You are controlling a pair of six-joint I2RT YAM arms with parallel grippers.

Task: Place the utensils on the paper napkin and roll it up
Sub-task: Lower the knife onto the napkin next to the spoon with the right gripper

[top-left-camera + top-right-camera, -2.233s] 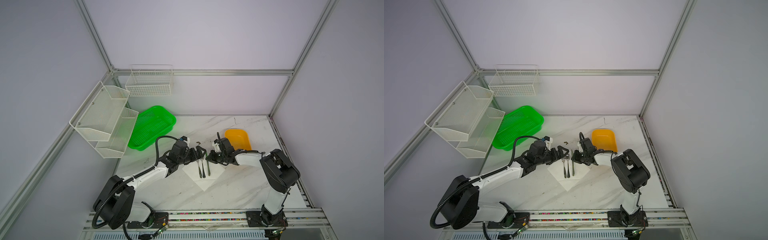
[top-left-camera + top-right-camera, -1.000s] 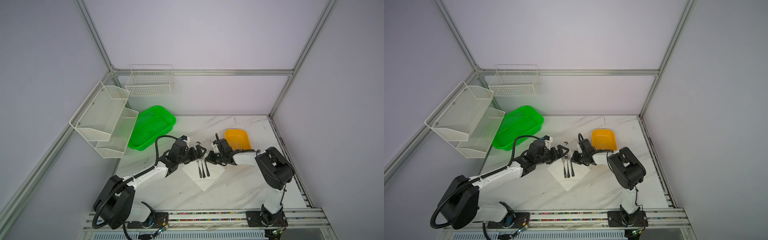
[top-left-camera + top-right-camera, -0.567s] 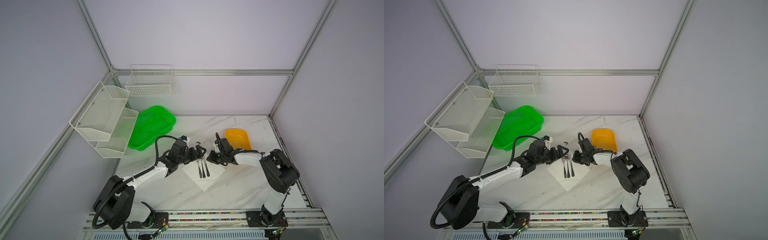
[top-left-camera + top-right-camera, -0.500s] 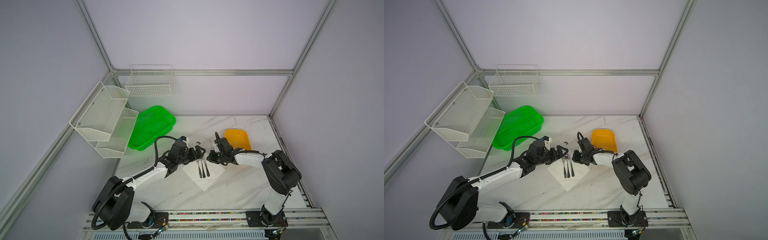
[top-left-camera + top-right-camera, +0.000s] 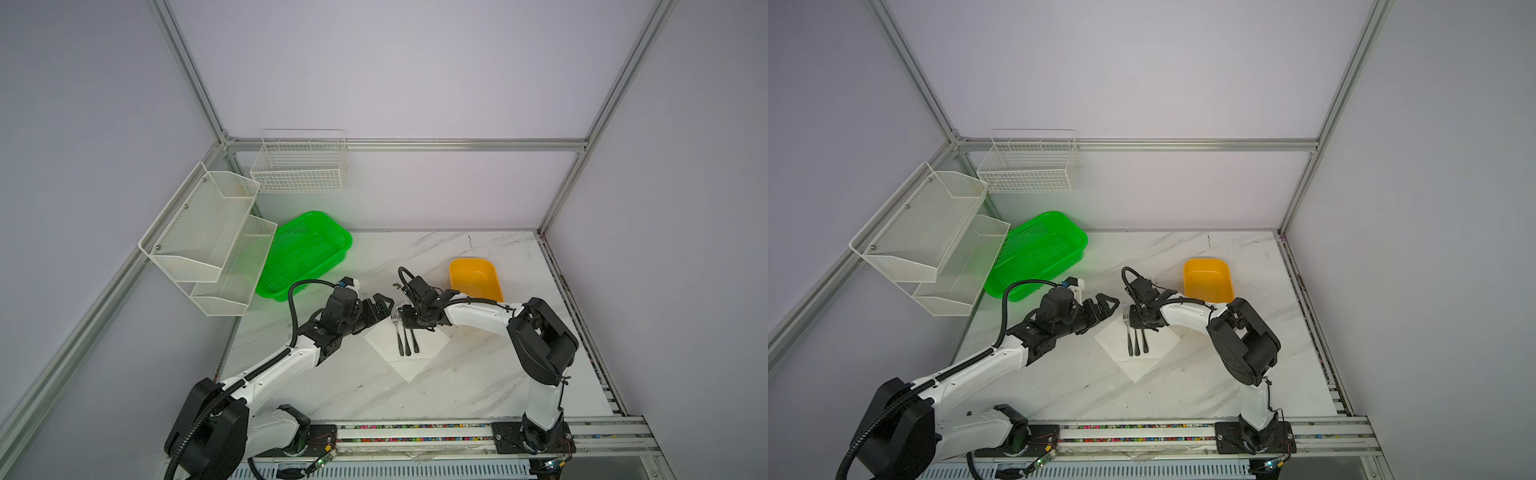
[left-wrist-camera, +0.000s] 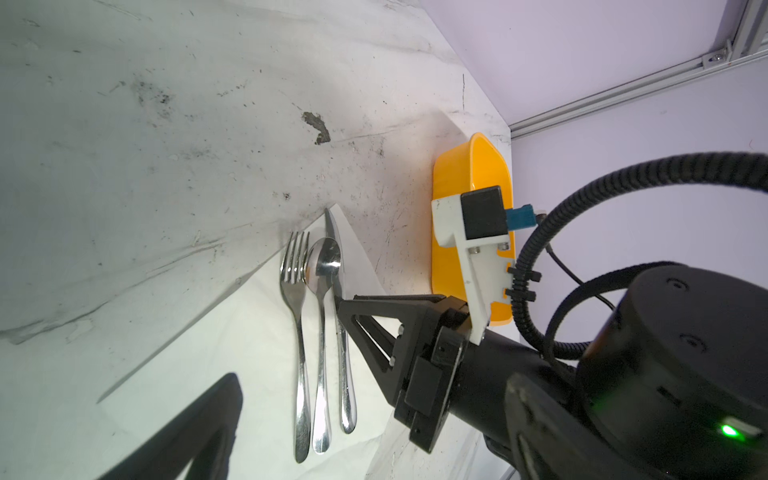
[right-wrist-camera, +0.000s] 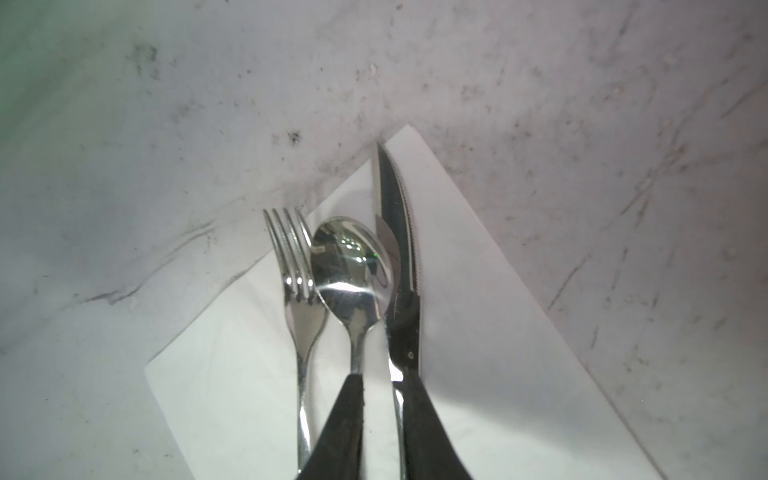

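Silver metal utensils (image 5: 405,338) lie bundled lower-centre on the white square paper napkin (image 5: 411,365) for rolling. The right gripper (image 7: 379,384), barely parted, is over the spoon and knife, grip unclear. The left gripper (image 5: 380,309) gapes empty.

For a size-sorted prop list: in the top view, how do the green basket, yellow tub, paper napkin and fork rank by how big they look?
1. green basket
2. paper napkin and yellow tub: about alike, so not ranked
3. fork

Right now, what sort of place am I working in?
Probably a lab test cell: silver aluminium frame bars around plain lilac walls, white wire baskets hung on them, scuffed white marbled tabletop.
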